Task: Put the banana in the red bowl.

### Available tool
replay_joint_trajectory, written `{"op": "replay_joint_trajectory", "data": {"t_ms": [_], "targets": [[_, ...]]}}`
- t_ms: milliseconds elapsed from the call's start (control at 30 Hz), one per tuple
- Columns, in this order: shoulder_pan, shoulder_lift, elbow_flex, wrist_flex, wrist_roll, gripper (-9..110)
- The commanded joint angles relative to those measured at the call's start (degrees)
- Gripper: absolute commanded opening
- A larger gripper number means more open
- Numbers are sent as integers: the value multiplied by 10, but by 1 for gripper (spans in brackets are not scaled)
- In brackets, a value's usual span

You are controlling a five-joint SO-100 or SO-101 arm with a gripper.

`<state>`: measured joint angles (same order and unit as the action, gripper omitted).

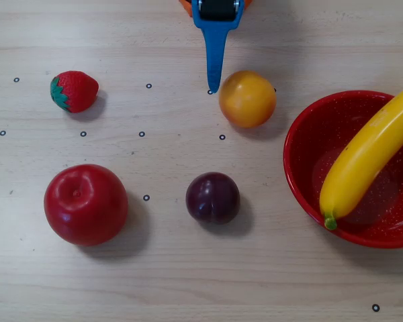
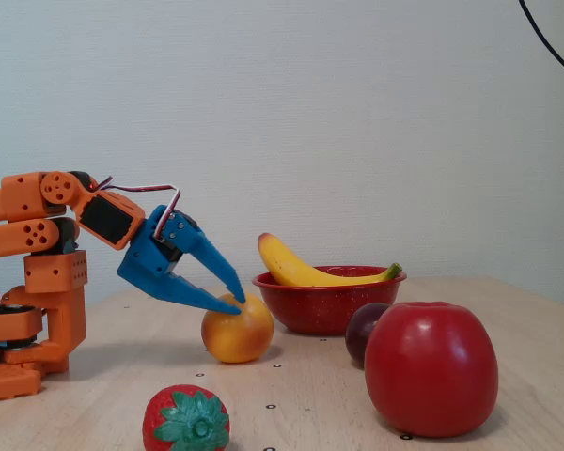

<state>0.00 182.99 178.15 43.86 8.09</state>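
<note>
The banana (image 1: pixel 366 157) is already seen lying in the red bowl (image 1: pixel 302 134) at the 3 o'clock edge of the overhead view, its green stem tip propped on the rim at about 7 o'clock of the bowl and its far end overhanging toward 1 o'clock. The placement is judged done; only a retreat of the arm appears to be left.

The gripper (image 2: pixel 233 291) is seen with its blue fingers parted and nothing held between them, the tips just above the orange-yellow fruit (image 2: pixel 237 332); contact cannot be told.

Glossy moulded plastic is read on the banana, long and curved. The bowl is round, shiny red with fine white speckles. A smooth red apple (image 1: pixel 85 204), a dark plum (image 1: pixel 213 197) and a dimpled strawberry (image 1: pixel 74 91) are left on the pale wood-grain table (image 1: pixel 188 282).
</note>
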Motion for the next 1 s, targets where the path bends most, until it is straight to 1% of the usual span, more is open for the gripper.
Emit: {"op": "replay_joint_trajectory", "data": {"t_ms": [0, 433, 967], "targets": [[-17, 21, 5, 24, -14, 0], [-20, 21, 5, 63, -63, 0], [-21, 21, 5, 66, -70, 0]]}}
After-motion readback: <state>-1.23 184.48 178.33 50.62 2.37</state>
